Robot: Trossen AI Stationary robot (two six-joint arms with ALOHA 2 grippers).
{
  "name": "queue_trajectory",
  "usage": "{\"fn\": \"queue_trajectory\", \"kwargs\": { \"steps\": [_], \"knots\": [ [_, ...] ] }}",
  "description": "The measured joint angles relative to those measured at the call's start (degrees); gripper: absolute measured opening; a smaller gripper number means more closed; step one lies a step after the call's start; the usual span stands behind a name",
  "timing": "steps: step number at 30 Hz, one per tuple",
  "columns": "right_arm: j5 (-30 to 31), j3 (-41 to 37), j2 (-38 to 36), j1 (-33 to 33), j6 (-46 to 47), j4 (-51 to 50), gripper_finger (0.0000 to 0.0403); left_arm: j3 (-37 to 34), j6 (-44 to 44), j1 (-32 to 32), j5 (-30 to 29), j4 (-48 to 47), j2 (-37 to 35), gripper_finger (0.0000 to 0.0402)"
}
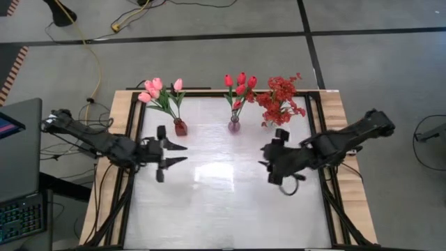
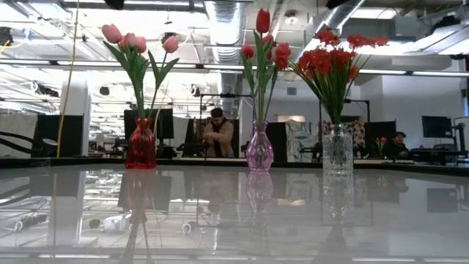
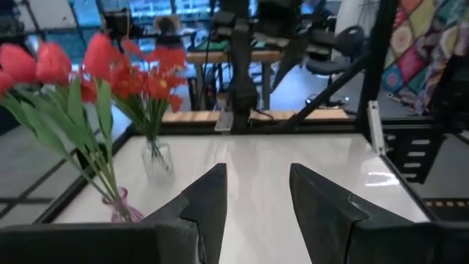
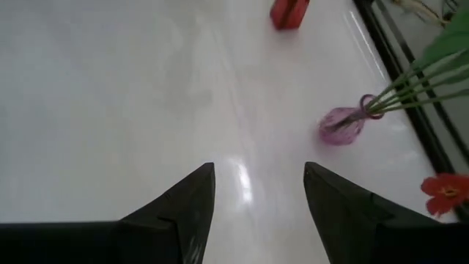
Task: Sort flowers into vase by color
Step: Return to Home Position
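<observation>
Flowers stand sorted in three vases along the upper middle of the frame, so the left jaws and right jaws, both released and empty over the worktop, should draw back slowly, clear of the stems.

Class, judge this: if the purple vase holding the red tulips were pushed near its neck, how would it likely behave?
The purple vase would probably tip rather than slide: its base is small and the red tulips rise tall above it. It looks translucent and thin, so likely light, perhaps fragile. Pushed low, it may skid on the glossy table.
</observation>
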Motion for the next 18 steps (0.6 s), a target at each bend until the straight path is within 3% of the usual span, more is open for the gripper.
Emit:
{"fn": "queue_trajectory", "kwargs": {
  "steps": [7, 14, 18],
  "knots": [
    [-1.0, -22.6, -17.2, -2.5, -3.3, 21.6, 0.0218, -2.8, 5.0, -1.0, 0.1, -0.2, -8.2, 0.0137],
    [-12.4, -41.2, -29.2, -10.2, -11.2, 41.6, 0.0209, -15.1, 6.1, 1.3, 0.0, 9.3, -17.1, 0.0137],
    [-17.5, -47.7, -34.7, -16.2, -11.4, 44.6, 0.0201, -20.3, 5.5, 4.1, 0.1, 11.9, -21.9, 0.0137]
  ]
}}
